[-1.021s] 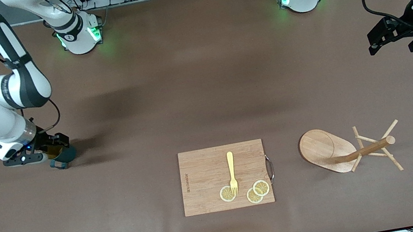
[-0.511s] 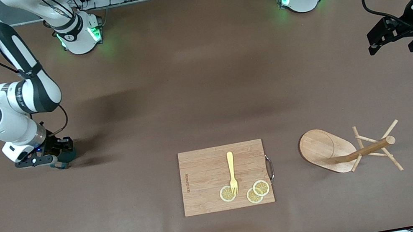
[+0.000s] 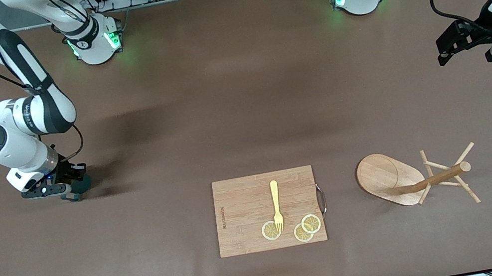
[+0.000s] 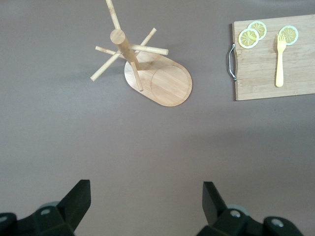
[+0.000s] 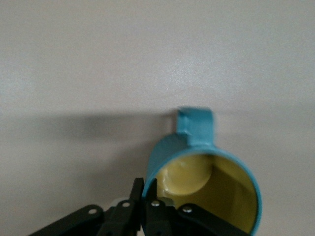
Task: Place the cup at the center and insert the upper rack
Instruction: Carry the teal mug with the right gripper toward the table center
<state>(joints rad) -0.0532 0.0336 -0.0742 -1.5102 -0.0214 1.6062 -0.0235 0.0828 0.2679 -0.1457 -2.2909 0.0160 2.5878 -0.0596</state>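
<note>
"Cup (image 3: 79, 185) location?"

"I see it on the desk near the right arm's end, right gripper (image 5: 145, 195) clamped on its rim, one finger inside. The desk's middle lies toward the left arm's end."

"And the upper rack (image 3: 415, 179)?"

"Standing upright near the left arm's end. Left gripper (image 4: 142, 206) waits above, jaws apart."

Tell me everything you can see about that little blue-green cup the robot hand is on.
The cup is a small teal mug with a pale yellow glossy inside and a small loop handle. It looks ceramic and empty. It stands upright on the brown table toward the right arm's end, away from the cutting board. The right gripper is shut on its rim, one finger inside and one outside, about a quarter turn round from the handle. In the front view the gripper hides most of it.
</note>
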